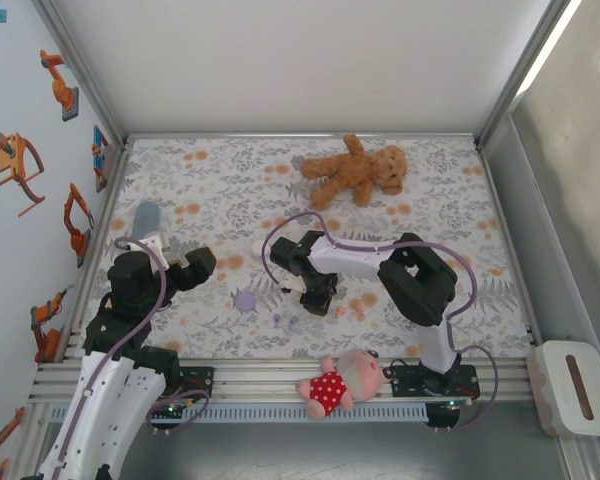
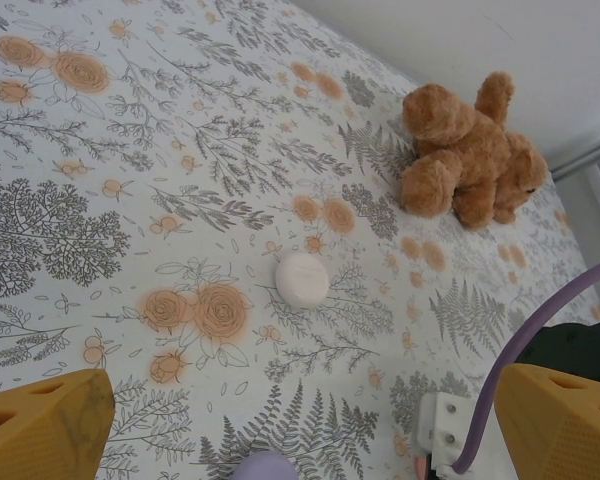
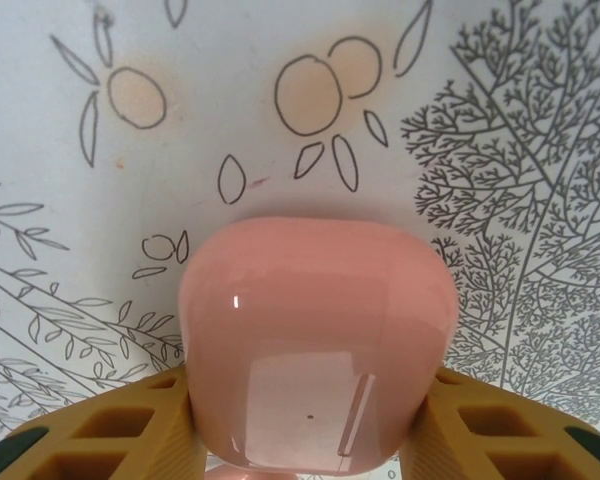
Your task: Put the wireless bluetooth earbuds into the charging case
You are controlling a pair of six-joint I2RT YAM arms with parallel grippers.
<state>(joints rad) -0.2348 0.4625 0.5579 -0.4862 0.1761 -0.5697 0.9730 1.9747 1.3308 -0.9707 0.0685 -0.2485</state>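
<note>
Your right gripper has its jaws shut on the pink case. The two yellow fingers press its sides low down, so the top half is free. I think it is held like that so the lid can be opened and the case will not slide on the flowery cloth. I cannot tell if the case rests on the cloth or is lifted a bit.

The buds are not in yet. In the top view, near the middle of the frame, the two orange-pink earbuds lie just right of the right gripper. The two lilac earbuds lie just below and left of it, near the lilac case.

Your left gripper has its jaws wide open with nothing in them. Its camera looks over a white case.

The brown teddy bear at the top and the soft toy in red at the bottom edge are well apart from the work. The purple cable loops close by — mind it if your left arm reaches in.
</note>
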